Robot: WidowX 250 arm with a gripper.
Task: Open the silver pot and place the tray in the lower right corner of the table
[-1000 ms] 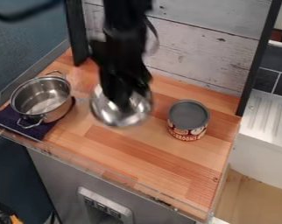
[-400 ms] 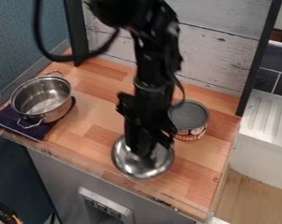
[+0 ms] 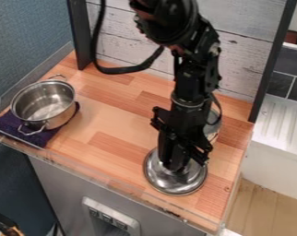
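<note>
My gripper (image 3: 175,166) hangs over the lower right part of the table (image 3: 123,159), shut on the round silver lid (image 3: 175,184). Its fingers cover the middle of the lid, where the knob is hidden. The lid lies roughly level, at or just above the wood; I cannot tell whether it touches. At the far left the silver pot (image 3: 45,107) stands uncovered, with its inside showing and a handle on each side.
Behind the arm, a can (image 3: 213,123) is mostly hidden, close to the right of the gripper. A dark cloth (image 3: 25,134) lies under the pot. Clear edging (image 3: 129,186) runs along the table's front.
The gripper has carried the lid from the middle of the table toward the lower right. The arm now covers most of the can. The pot has stayed where it was.
</note>
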